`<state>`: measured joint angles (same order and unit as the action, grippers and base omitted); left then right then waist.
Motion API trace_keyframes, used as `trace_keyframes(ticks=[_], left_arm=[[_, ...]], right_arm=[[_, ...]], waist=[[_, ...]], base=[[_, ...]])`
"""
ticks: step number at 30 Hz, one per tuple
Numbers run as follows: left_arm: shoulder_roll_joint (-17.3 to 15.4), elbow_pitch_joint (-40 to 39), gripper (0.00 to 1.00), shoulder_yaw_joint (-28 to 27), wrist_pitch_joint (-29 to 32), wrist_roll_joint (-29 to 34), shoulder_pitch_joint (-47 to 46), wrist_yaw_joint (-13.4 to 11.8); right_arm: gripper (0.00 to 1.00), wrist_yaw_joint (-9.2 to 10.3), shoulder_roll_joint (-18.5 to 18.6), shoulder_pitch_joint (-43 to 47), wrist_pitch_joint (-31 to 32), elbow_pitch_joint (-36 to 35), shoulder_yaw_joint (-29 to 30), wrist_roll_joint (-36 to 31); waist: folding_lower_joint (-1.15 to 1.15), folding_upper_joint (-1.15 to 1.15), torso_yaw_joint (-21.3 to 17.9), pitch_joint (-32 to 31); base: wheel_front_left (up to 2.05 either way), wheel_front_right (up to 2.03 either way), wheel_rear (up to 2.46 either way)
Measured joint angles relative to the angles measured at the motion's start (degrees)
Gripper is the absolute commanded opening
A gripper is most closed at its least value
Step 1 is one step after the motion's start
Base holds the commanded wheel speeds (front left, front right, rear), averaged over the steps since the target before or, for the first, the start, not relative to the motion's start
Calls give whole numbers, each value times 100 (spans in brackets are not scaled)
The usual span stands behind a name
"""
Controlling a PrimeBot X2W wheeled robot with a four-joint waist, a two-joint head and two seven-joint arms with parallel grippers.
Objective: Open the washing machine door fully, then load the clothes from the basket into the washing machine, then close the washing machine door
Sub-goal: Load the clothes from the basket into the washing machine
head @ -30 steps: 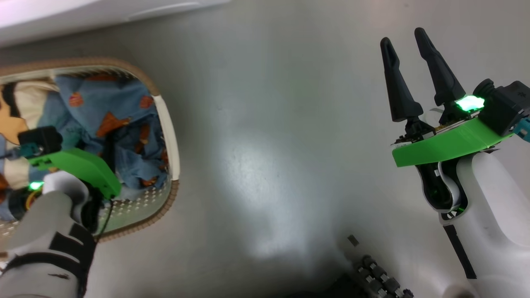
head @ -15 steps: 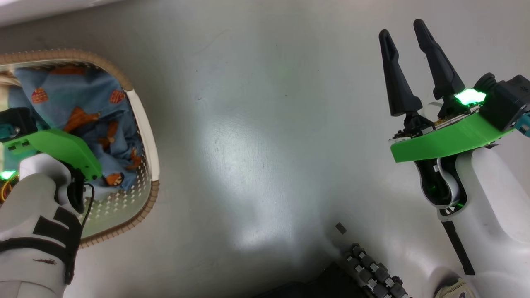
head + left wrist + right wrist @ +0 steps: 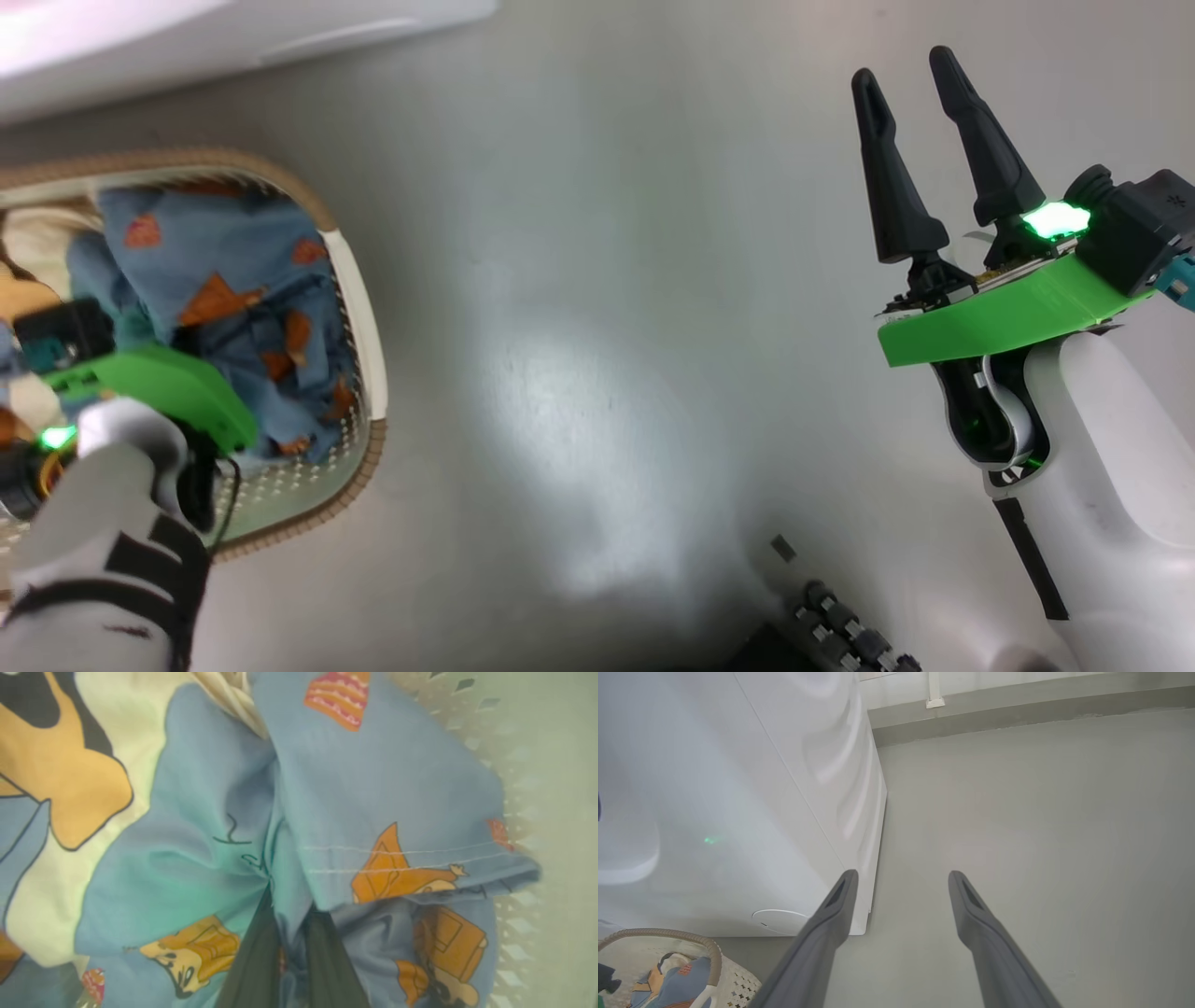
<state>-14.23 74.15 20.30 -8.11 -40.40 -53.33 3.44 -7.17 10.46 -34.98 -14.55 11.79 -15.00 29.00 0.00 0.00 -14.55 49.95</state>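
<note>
Presently, the left hand (image 3: 292,905) is down in the basket (image 3: 359,280), fingers pressed together, pinching a fold of the clothes (image 3: 373,788), which lie heaped inside the basket. The right hand (image 3: 903,70) hangs spread and empty above the grey floor (image 3: 607,280). Beyond the basket stands the washing machine (image 3: 738,788).

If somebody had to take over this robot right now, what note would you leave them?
Left gripper: shut on the clothes, down in the basket.
Right gripper: open, empty, over the floor beside the washing machine.
Done: a fold of blue fabric is pinched; the clothes lie in the basket.
Left: lift the clothes, load them into the washing machine, close the door. Whether the door is open, I cannot tell.
</note>
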Motion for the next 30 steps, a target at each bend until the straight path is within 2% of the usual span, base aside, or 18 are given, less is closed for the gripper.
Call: trace_keyframes(ticks=[5, 16, 20, 30], left_arm=[[164, -1, 0, -9, -236, -88, 268, 211], [281, -231, 0, 157, -560, -54, 722, 358], [309, -494, 0, 162, -610, -54, 1004, 366], [337, -1729, 0, -77, -610, 114, 1867, 368]], right_arm=[[100, 0, 10, 15, 0, 70, -25, 0], [100, 0, 45, 231, 1, 233, -45, 0], [100, 0, 59, 382, 1, 299, -100, 1], [100, 0, 167, 769, 1, 466, -108, 20]], waist=[[0, 0, 92, -336], [0, 0, 304, -1100], [0, 0, 386, -1439], [0, 0, 614, -2297]], base=[[0, 0, 0], [0, 0, 0], [0, 0, 0], [0, 0, 0]])
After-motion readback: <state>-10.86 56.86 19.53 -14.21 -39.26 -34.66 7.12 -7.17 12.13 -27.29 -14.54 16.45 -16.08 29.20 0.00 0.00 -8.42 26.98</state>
